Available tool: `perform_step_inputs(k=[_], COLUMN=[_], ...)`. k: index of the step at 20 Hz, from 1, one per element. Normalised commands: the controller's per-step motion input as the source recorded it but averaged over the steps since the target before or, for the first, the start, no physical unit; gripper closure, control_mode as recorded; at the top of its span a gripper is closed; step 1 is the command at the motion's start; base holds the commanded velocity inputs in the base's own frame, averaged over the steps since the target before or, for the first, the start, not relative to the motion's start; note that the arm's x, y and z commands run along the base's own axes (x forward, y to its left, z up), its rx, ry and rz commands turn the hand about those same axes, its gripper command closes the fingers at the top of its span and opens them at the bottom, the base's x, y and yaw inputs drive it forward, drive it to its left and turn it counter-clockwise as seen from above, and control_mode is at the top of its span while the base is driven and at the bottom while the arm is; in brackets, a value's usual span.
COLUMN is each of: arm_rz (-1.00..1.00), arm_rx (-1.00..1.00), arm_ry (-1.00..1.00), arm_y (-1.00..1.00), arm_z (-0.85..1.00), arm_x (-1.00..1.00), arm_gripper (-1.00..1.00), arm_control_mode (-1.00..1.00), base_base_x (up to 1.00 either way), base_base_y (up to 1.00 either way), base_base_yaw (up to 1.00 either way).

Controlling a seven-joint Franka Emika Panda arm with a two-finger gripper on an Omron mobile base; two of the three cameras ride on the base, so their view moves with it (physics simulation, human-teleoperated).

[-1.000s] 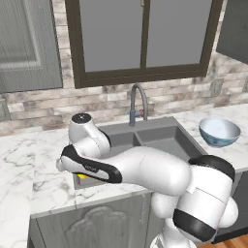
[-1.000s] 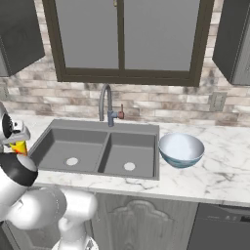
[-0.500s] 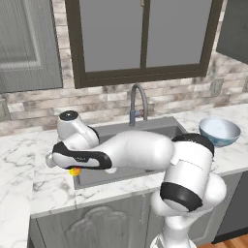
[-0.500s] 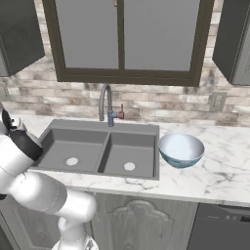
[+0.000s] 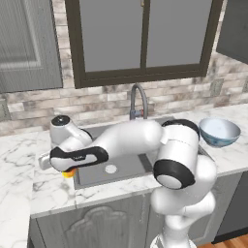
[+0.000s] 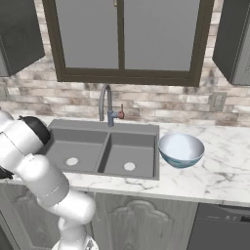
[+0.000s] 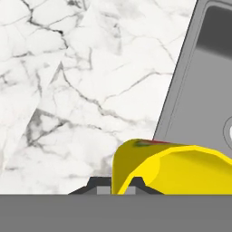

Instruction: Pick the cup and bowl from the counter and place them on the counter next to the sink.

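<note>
Clamped on the wall of the yellow cup (image 7: 170, 167), the gripper (image 7: 117, 186) sits at the bottom centre of the hand view, its two dark finger tips (image 7: 97, 185) shut tight against the rim. In the left base view the gripper (image 5: 68, 170) is at centre left under the dark wrist link, with a sliver of the cup (image 5: 69, 172) showing below it, above the counter edge just left of the sink.

One counter (image 5: 46, 191) of white marble with grey veins runs across the lower half of both base views, over grey panelled cabinet fronts (image 6: 141, 219). One grey sink (image 6: 105, 154) with two basins sits in it at centre, each basin with one round drain. One curved metal faucet (image 6: 105, 102) rises behind it against the brick backsplash (image 6: 161, 100), under a dark-framed window (image 6: 124, 39) with two panes.

One light-blue bowl (image 6: 181, 149) stands upright on the counter just right of the sink; in the left base view the bowl (image 5: 219, 131) is at the right edge.
</note>
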Motion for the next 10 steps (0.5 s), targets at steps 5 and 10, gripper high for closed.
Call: perform_step_inputs(k=[5,10], arm_rz=[-0.02,-0.02], arm_rx=[0.00,0.00], arm_ry=[0.00,0.00], arm_y=[0.13,0.11], arm_z=[-0.28,-0.22], arm_x=[0.24,0.21], arm_gripper=[1.00,1.00], arm_control_mode=[-1.00,-1.00], base_base_x=[0.00,0.00], base_base_y=[0.00,0.00], base_base_yaw=[0.00,0.00])
